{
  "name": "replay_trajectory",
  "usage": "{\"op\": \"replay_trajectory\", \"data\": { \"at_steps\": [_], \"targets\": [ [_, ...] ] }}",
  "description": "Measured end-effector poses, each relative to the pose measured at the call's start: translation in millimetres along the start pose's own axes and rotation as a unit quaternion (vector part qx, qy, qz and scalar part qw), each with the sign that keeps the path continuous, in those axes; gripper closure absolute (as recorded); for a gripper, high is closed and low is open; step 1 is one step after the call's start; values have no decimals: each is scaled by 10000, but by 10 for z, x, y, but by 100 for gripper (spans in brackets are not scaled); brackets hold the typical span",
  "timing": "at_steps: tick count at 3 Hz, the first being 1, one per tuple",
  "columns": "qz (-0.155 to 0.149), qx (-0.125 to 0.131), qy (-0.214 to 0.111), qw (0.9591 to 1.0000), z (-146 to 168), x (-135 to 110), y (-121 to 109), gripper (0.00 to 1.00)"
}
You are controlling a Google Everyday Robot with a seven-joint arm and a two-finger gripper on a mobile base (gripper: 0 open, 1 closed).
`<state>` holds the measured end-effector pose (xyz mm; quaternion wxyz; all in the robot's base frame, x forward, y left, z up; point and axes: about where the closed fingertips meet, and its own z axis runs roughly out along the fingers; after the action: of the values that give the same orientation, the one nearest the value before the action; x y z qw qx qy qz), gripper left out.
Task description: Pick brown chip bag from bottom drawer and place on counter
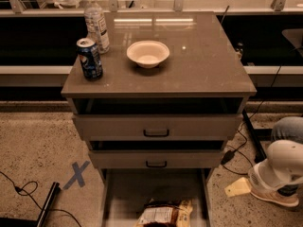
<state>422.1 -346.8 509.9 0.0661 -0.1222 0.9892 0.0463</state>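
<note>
claw [277,181]: low right of cabinet, grip state cannot be told | brown chip bag [164,215]: leftward, in opened bottom drawer [128,193] | counter [203,65] above-left: can [90,59], bottle [96,21], bowl [147,54] carried

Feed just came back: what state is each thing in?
Bottom drawer: pulled open.
Upper two drawers: partly pulled out.
Chip bag: lying in bottom drawer, ungrasped.
Can: upright on counter.
Bottle: upright, capped.
Bowl: upright, empty.
Gripper: grip state cannot be told; white arm low, right of the drawers.
</note>
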Motion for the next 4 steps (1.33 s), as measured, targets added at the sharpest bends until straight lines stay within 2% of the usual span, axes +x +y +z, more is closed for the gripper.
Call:
{"op": "replay_trajectory", "data": {
  "at_steps": [1, 2, 3, 4],
  "targets": [
    [458, 128, 11, 9989, 114, 135, 0, 0],
    [466, 159, 163, 9987, 164, 156, -3, 0],
    [503, -389, 468, 9969, 434, 202, 179, 0],
    [949, -1753, 597, 9781, 791, 364, 425, 0]
  ]
}}
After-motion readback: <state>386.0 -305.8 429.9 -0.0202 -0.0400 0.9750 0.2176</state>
